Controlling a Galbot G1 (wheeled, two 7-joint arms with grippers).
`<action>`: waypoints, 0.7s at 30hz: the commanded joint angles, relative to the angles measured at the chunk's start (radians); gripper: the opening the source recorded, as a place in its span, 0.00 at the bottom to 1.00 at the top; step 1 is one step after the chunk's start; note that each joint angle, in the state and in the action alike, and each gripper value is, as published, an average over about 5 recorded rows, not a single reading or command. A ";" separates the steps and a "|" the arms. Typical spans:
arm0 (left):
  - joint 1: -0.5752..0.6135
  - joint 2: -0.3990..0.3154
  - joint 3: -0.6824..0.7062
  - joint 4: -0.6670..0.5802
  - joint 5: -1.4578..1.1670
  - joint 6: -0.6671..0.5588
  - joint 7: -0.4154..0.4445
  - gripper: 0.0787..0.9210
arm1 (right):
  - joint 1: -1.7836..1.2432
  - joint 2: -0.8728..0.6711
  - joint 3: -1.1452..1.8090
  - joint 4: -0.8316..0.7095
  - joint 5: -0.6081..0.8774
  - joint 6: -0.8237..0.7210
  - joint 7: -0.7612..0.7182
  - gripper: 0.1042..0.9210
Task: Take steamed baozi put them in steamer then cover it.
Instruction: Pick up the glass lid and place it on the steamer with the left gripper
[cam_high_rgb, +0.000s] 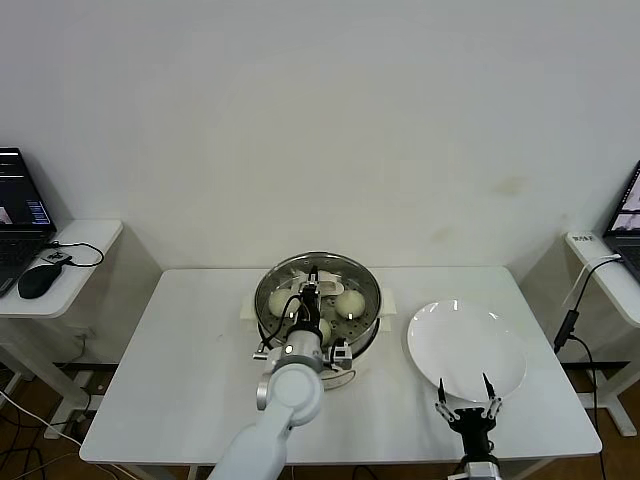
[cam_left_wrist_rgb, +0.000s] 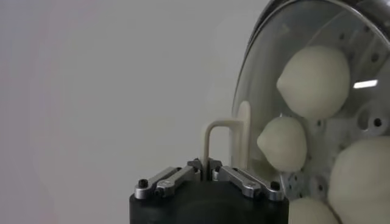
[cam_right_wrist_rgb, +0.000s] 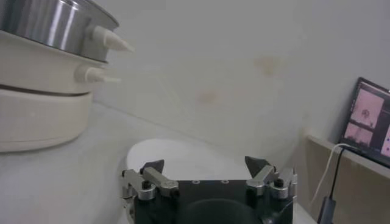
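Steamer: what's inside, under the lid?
Through the cover, held by the left gripper, four steamed baozi sit on the steamer tray; in the head view the arm hides part.

Head view looking down from above onto the white table (cam_high_rgb: 190, 380); left wrist close against the glass cover (cam_left_wrist_rgb: 274, 73); right wrist low near the white plate (cam_right_wrist_rgb: 183, 155), sharing the steamer (cam_right_wrist_rgb: 49, 24).

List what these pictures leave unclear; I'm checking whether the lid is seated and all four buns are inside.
- Head view: the left tool and its arm cover the round steel steamer; only two cream-white buns show clearly.
- Left wrist view: the clear glass lid is cut off at the edge, so its seating is unknown.
- Right wrist view: the open right tool sees only the steamer's outside.
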 joint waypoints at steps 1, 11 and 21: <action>-0.001 -0.012 0.000 0.000 0.002 -0.001 0.001 0.07 | 0.000 0.002 -0.006 -0.002 -0.004 0.002 0.001 0.88; 0.007 -0.018 0.002 -0.007 -0.013 -0.008 -0.003 0.07 | -0.005 0.005 -0.010 0.000 -0.012 0.003 -0.002 0.88; 0.060 0.000 -0.004 -0.120 -0.029 -0.023 -0.005 0.20 | -0.006 0.005 -0.014 -0.003 -0.014 0.001 -0.004 0.88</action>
